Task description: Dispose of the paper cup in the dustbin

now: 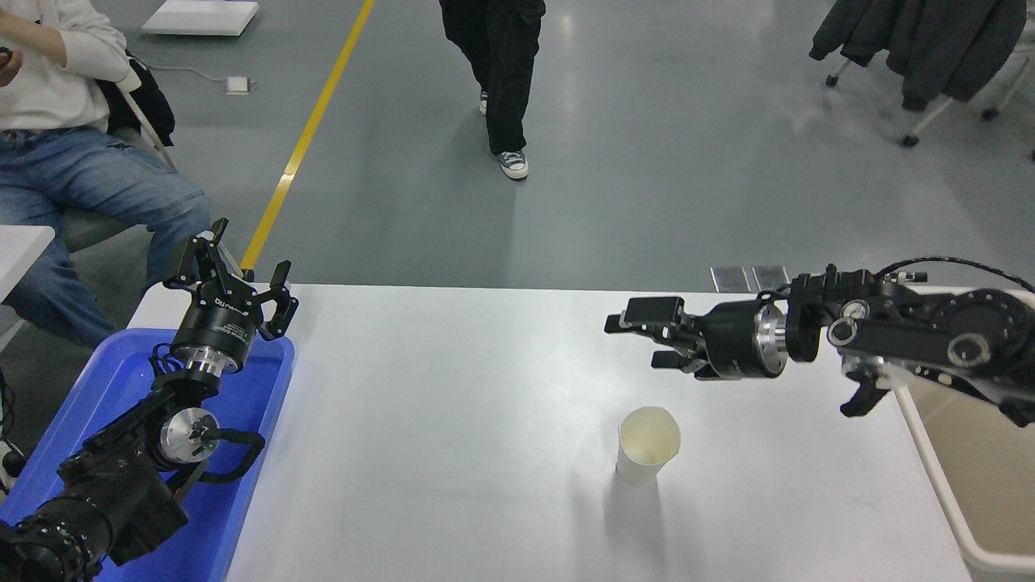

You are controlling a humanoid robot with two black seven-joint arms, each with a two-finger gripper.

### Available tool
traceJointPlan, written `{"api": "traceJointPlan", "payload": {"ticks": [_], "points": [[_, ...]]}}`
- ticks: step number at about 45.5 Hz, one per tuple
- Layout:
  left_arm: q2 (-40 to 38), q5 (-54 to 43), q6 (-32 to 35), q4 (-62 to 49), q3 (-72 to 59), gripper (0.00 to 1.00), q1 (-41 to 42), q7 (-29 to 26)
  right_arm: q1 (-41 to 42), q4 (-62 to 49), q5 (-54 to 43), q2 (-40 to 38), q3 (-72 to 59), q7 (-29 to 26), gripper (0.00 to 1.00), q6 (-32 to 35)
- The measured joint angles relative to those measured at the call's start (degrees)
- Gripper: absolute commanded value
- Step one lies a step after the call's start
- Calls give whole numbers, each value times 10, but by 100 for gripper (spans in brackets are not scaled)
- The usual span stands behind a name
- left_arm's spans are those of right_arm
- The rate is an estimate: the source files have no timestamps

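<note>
The paper cup [648, 444] stands upright on the white table [453, 420], right of centre, its cream inside showing. The beige dustbin [982, 477] sits at the table's right edge, partly cut off by the picture. My right gripper [643, 339] is open and empty, slanting down and pointing left, above and a little behind the cup, apart from it. My left gripper [230, 271] is open and empty, parked at the lower left over the blue tray.
A bright blue shallow tray [242, 453] lies at the table's left edge under my left arm. A person [65, 137] sits beyond the far left corner; another person [497, 73] walks on the floor behind the table.
</note>
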Motion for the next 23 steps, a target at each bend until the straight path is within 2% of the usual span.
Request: {"api": "traceJointPlan", "payload": {"ticks": [10,23], "points": [[0,0,0,0,0,100,0,0,33,-6,-46,25,-71,0,100,-3],[0,0,0,0,0,100,0,0,37,-19,-72,57,-125,0,100,-18]]}}
